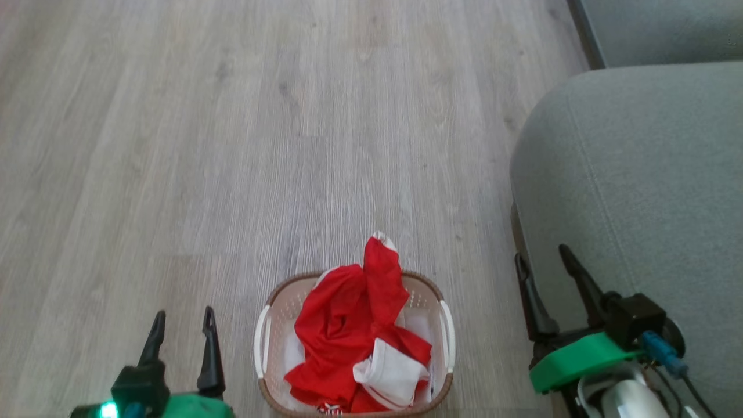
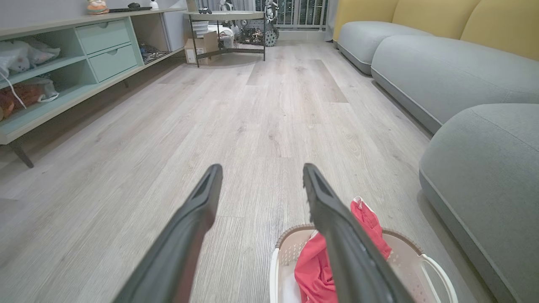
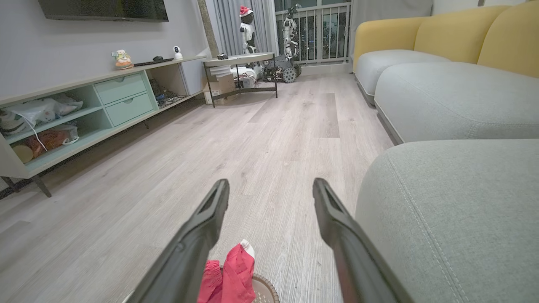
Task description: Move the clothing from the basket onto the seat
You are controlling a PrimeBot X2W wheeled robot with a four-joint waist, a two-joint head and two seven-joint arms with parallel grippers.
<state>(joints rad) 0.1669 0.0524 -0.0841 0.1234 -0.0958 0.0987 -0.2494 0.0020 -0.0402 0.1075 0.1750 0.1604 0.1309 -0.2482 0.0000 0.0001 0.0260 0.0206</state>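
The cream basket (image 1: 266, 339) with a brown rim and white handles stands on the wood floor at the bottom centre of the head view. Red clothing (image 1: 348, 325) with white trim is piled in it, one end sticking up over the far rim. My left gripper (image 1: 183, 316) is open to the basket's left, empty. Over the edge of the grey-green seat (image 1: 644, 174), right of the basket, my right gripper (image 1: 543, 258) is open and empty. The left wrist view shows the basket (image 2: 421, 256) and clothing (image 2: 311, 269) behind my right finger. In the right wrist view the clothing (image 3: 236, 269) pokes up at the bottom.
Pale wood floor (image 1: 261, 145) stretches ahead of the basket. More grey sofa cushions (image 3: 446, 97) with yellow backs line the right. A mint shelf unit (image 3: 105, 101) runs along the left wall. A small metal-legged table (image 3: 240, 71) and boxes stand far ahead.
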